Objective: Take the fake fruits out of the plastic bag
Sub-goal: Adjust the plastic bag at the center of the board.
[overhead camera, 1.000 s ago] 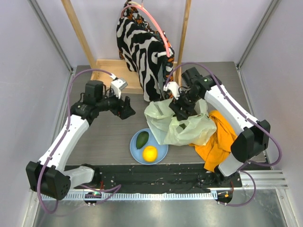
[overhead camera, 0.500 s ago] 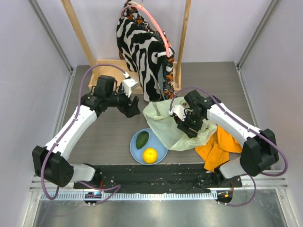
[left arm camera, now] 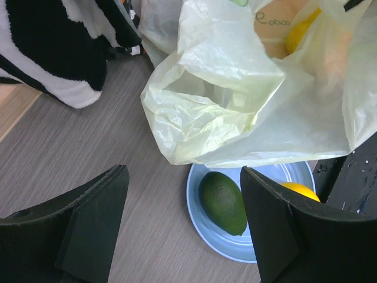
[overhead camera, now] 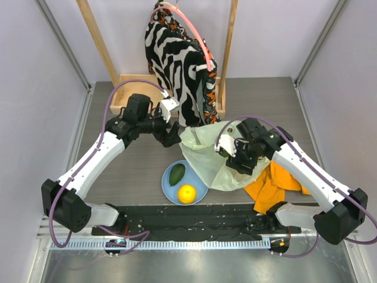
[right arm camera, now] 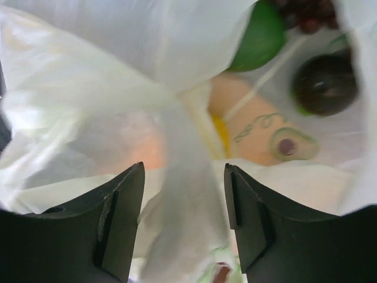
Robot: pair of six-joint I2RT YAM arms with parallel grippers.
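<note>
The pale yellow-green plastic bag (overhead camera: pixel 207 154) lies crumpled mid-table, its left edge over the light blue plate (overhead camera: pixel 168 187). On the plate sit a dark green avocado (overhead camera: pixel 177 174) and an orange ball (overhead camera: pixel 187 193). My left gripper (overhead camera: pixel 172 134) is open and empty at the bag's upper left; its wrist view shows the bag (left arm camera: pixel 235 100), the avocado (left arm camera: pixel 222 202) and a yellow lemon (left arm camera: pixel 301 34) through the film. My right gripper (overhead camera: pixel 233 158) is open over the bag, a loose fold of film (right arm camera: pixel 188 224) between its jaws. Inside the bag lie a dark avocado (right arm camera: pixel 324 85) and a green fruit (right arm camera: pixel 259 35).
A zebra-patterned garment (overhead camera: pixel 179 65) hangs from a wooden frame (overhead camera: pixel 97 41) right behind the bag. An orange cloth (overhead camera: pixel 272 181) lies under the bag's right side. A black rail (overhead camera: pixel 194 218) runs along the near table edge.
My left gripper has moved right, up to the bag's upper left edge. My right gripper has moved nearer and down onto the bag, and the bag has shifted and bunched under it.
</note>
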